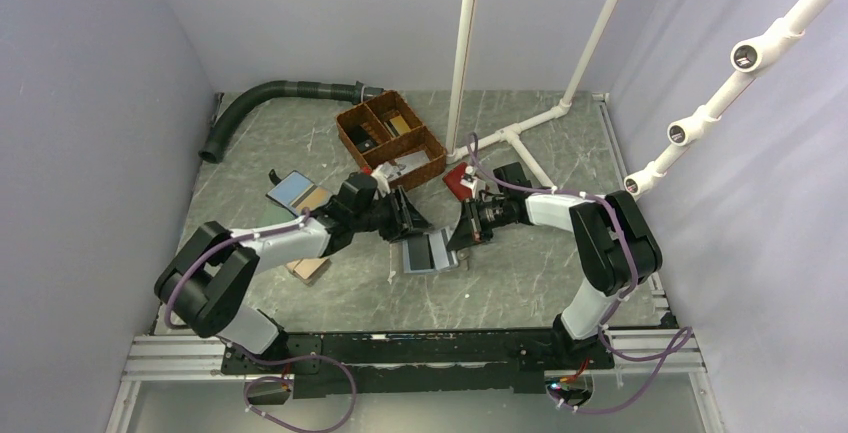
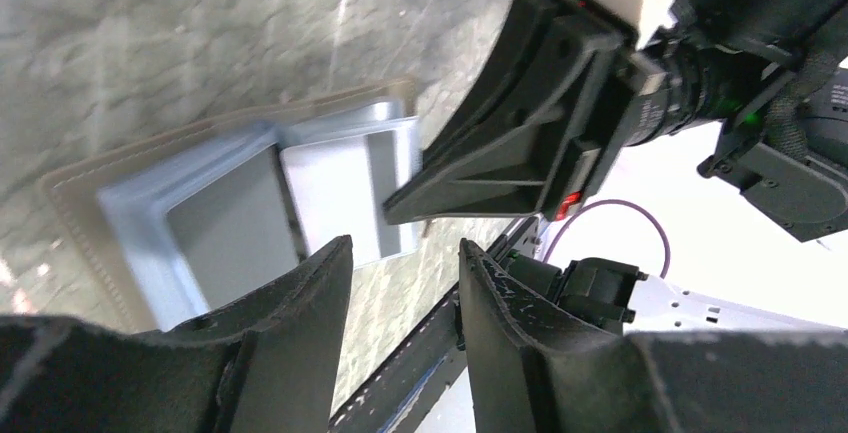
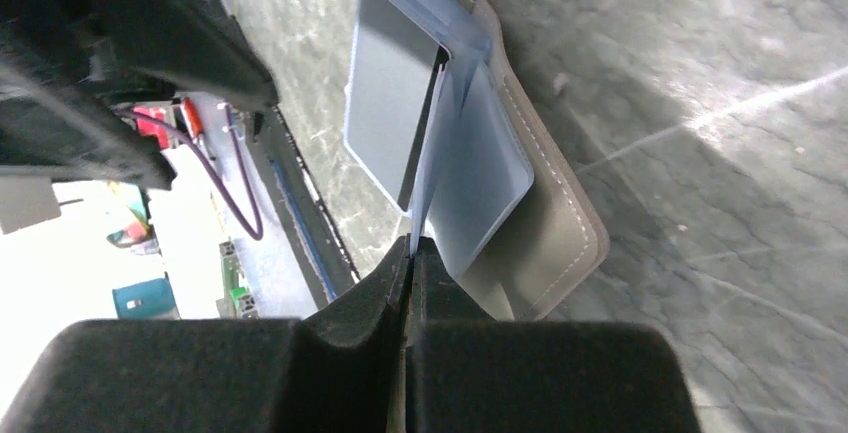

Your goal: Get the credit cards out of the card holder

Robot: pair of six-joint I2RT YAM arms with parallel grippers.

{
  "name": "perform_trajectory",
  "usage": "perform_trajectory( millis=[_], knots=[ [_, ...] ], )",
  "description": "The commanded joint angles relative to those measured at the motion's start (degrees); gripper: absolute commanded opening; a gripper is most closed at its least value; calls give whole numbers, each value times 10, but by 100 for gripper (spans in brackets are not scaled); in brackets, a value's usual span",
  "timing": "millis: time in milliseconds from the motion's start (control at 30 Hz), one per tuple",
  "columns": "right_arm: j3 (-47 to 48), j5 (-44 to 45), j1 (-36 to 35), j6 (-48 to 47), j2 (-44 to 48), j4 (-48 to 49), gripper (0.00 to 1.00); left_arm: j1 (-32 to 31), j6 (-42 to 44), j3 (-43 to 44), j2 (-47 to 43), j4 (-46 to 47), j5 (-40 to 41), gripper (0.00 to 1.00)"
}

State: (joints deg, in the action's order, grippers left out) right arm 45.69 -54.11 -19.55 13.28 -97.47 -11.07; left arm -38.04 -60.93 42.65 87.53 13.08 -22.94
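The card holder [image 1: 428,253] lies open on the table, taupe outside [image 3: 560,243] and light blue inside [image 2: 130,223]. A grey card [image 3: 390,93] sits in one half's slot. My right gripper [image 3: 410,245] is shut on the edge of a thin pale inner flap [image 3: 428,143] that stands edge-on by the holder's fold. It reaches in from the right [image 1: 460,236], and the pale flap [image 2: 335,188] shows at its tip in the left wrist view. My left gripper [image 2: 405,248] hovers open just over the holder's far edge, with nothing between its fingers.
A wicker basket [image 1: 390,138] with small items stands behind. A blue wallet with a tan panel [image 1: 298,193] lies at the left, and a red wallet [image 1: 462,181] is behind the right wrist. There is also a tan block [image 1: 308,269], a black hose [image 1: 270,98] and white pipes [image 1: 520,138].
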Motion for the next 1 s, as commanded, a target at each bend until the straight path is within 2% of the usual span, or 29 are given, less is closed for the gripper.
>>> perform_trajectory(
  millis=[0, 133, 267, 667, 967],
  knots=[
    [-6, -81, 7, 23, 22, 67, 0, 10, -27, -59, -37, 74, 2, 49],
    [-9, -137, 11, 48, 14, 115, 0, 11, -55, -98, -33, 167, -18, 49],
    [0, -185, 12, 53, -4, 141, 0, 12, -56, -113, -25, 218, -32, 56],
    [10, -267, 14, 58, -6, 172, 0, 20, -39, -147, -72, 215, -31, 58],
    [13, -278, 14, 77, -4, 192, 0, 24, -56, -181, -85, 277, -55, 63]
  ],
)
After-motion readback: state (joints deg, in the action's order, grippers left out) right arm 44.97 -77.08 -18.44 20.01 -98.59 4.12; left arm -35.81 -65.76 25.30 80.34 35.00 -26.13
